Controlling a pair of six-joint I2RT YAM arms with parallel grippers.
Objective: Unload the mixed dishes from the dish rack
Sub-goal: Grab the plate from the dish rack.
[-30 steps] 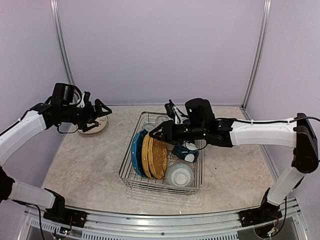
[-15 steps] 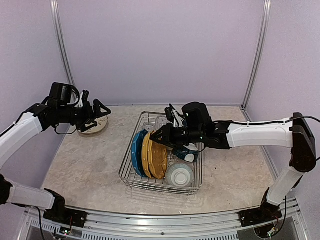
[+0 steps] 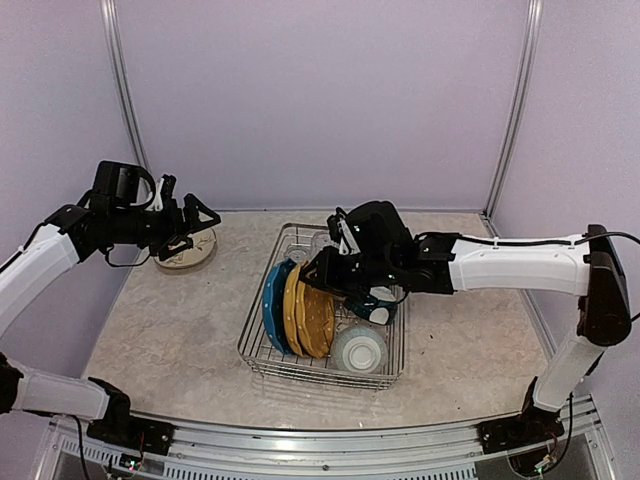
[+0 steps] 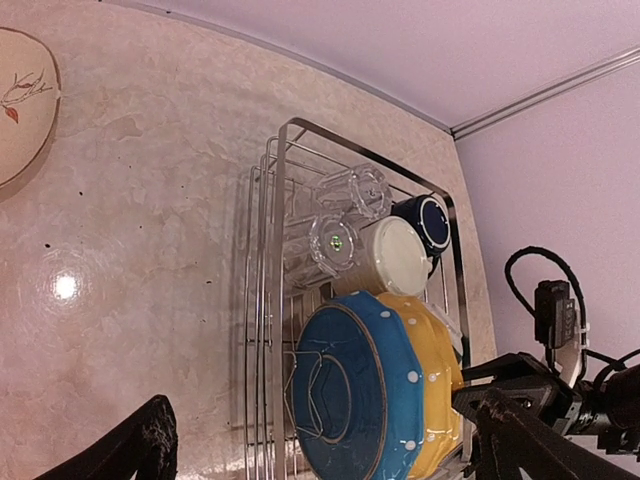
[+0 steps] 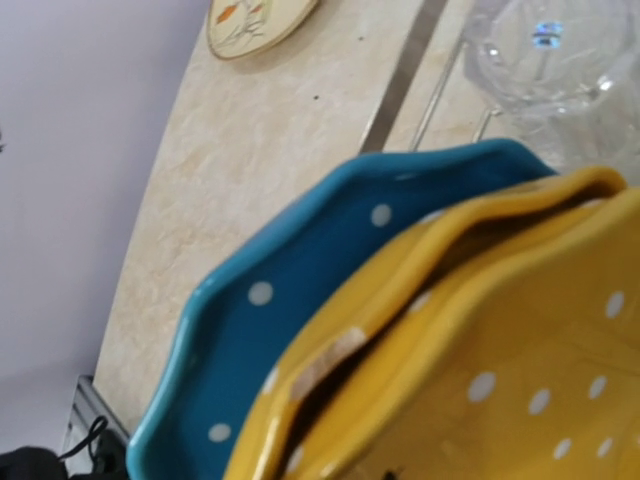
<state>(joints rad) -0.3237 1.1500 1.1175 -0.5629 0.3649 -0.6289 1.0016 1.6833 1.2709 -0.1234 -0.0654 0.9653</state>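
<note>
Lilac walls (image 3: 320, 100), beige marbled tabletop (image 3: 170, 340)

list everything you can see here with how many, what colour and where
table: 1, beige marbled, under everything
dish rack: 1, silver wire, middle of the table
blue plate: 1, blue with white dots, standing on edge at the rack's left
yellow plates: 2, yellow with white dots, standing right beside the blue plate
cream mug: 1, cream, in the rack behind the plates
navy mug: 1, dark blue, beside the cream mug
glasses: 2, clear, back of the rack
bowl: 1, white and teal, front right of the rack
patterned plate: 1, cream with a leaf drawing, on the table far left
left hand: 1, black, open, raised near the patterned plate
right hand: 1, black, at the yellow plates' top edge, grip unclear
</note>
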